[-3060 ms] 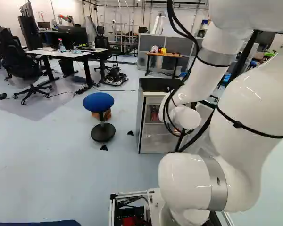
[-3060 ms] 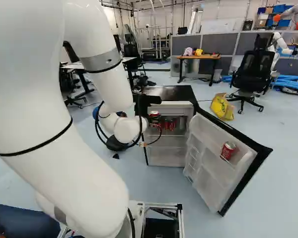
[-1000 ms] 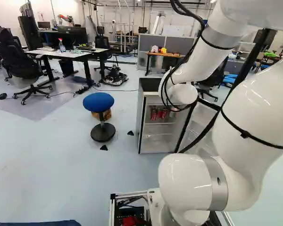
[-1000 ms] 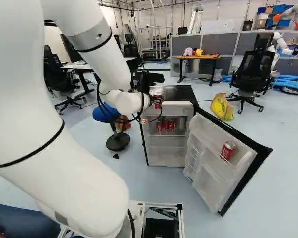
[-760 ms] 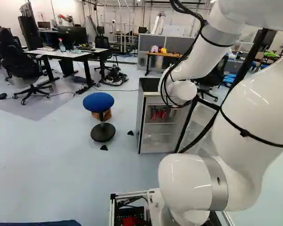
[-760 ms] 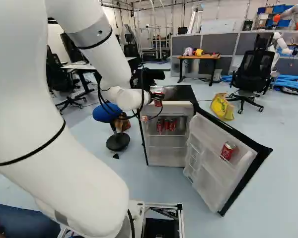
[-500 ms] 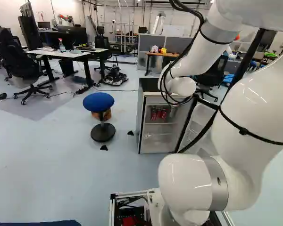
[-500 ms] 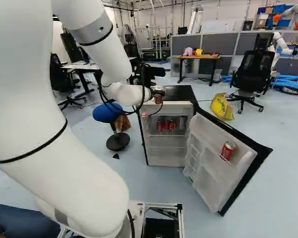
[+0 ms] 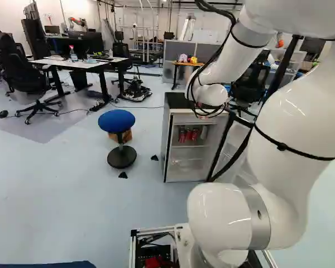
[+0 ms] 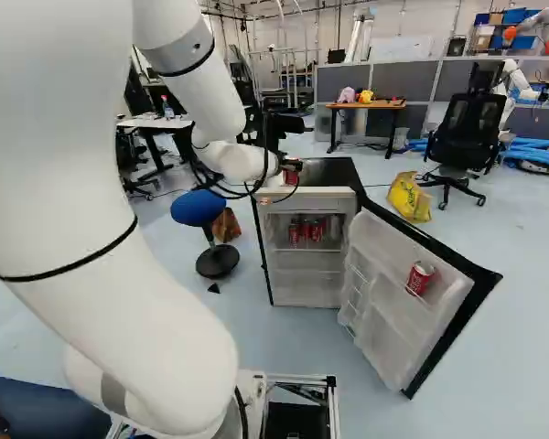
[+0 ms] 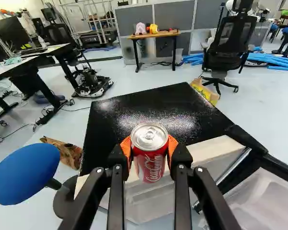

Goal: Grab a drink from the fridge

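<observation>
In the right base view my gripper [image 10: 288, 166] is at the fridge's top front edge, partly hidden by the wrist and cables. The wrist view shows the gripper [image 11: 149, 152] shut on a red can [image 11: 150, 167], an orange pad pressed to each side, the can upright. Behind and below it lies the black top of the fridge [image 11: 149, 112]. The fridge door [image 10: 398, 297] stands open. Several red cans [image 10: 306, 232] stand on the upper shelf inside, and another can [image 10: 420, 277] sits in the door rack.
A blue stool [image 9: 116, 121] stands beside the fridge. Farther back are a wooden table [image 10: 366, 105], a black office chair [image 10: 467, 133], a yellow bag [image 10: 408, 197] and a white desk [image 9: 81, 64]. Another robot [image 10: 517, 82] stands at the far right of the right base view.
The arm has shifted against its lowest joint, carrying the held can a little; in the left base view its wrist has moved left and up. The base, fridge and shelved cans have stayed put.
</observation>
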